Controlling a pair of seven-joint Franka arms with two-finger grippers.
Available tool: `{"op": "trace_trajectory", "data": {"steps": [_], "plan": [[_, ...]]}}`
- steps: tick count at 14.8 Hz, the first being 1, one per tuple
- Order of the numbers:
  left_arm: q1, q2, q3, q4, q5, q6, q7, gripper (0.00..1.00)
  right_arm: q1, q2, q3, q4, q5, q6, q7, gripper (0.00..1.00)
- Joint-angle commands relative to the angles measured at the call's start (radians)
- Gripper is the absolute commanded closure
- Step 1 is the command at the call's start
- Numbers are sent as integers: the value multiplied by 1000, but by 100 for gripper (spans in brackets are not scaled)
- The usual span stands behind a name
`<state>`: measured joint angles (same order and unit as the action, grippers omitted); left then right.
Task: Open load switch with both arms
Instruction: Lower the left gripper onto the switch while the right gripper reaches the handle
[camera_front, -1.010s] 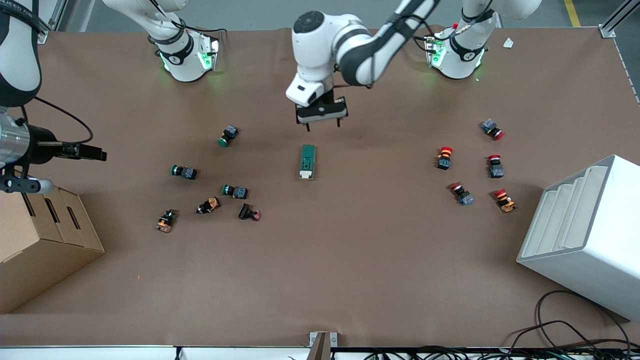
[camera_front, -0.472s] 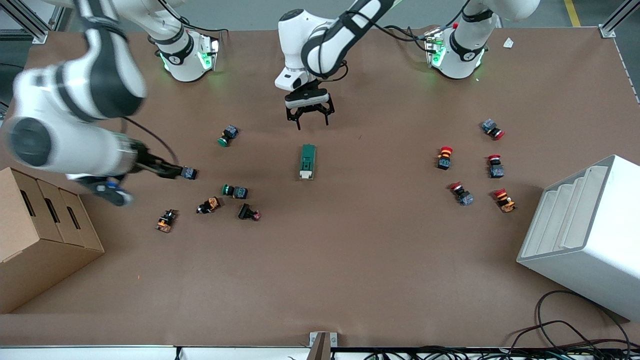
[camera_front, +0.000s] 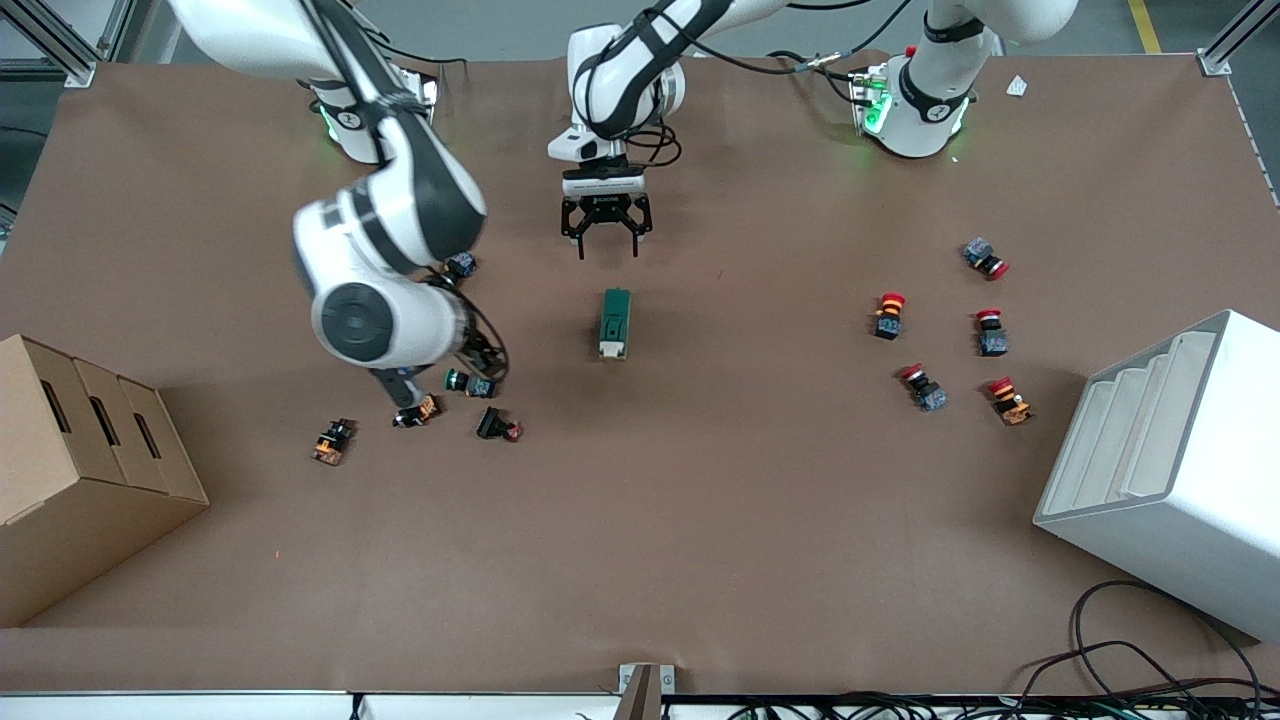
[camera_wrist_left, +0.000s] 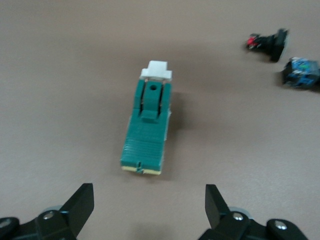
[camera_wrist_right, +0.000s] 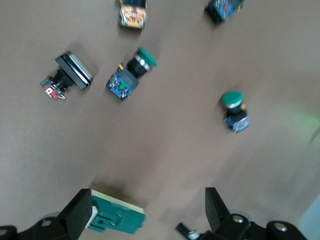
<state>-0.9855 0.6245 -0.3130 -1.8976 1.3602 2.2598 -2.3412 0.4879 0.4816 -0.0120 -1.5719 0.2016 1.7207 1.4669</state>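
The load switch (camera_front: 615, 323) lies flat mid-table, a dark green block whose white end piece points toward the front camera. My left gripper (camera_front: 608, 248) hangs open just off its green end. In the left wrist view the load switch (camera_wrist_left: 148, 125) sits ahead of the left gripper (camera_wrist_left: 148, 202), and nothing is between the fingers. My right gripper (camera_front: 488, 357) hovers over the green push buttons beside the switch. In the right wrist view the right gripper (camera_wrist_right: 147, 212) is open, and the load switch (camera_wrist_right: 116, 216) shows close to one finger (camera_wrist_right: 80, 210).
Green, orange and black push buttons (camera_front: 470, 382) lie scattered toward the right arm's end. Red ones (camera_front: 888, 314) lie toward the left arm's end. A cardboard box (camera_front: 90, 450) and a white stepped bin (camera_front: 1170, 470) stand at the table's two ends. Cables (camera_front: 1150, 670) trail at the front edge.
The right arm has swung in from its end of the table to over the green buttons beside the switch. The left gripper has shifted slightly and turned square to the switch.
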Motion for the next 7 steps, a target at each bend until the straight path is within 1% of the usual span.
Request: {"op": "trace_trajectory", "data": {"steps": [1, 3, 7], "plan": [[-1, 27, 5, -8, 159, -22, -111, 1, 72, 83, -11, 10, 21, 89, 194, 0], [-1, 56, 5, -18, 253, -103, -118, 1, 113, 136, -11, 22, 21, 164, 304, 0], [-2, 67, 6, -15, 281, -114, -135, 2, 164, 195, -10, 24, 22, 258, 416, 0]]}}
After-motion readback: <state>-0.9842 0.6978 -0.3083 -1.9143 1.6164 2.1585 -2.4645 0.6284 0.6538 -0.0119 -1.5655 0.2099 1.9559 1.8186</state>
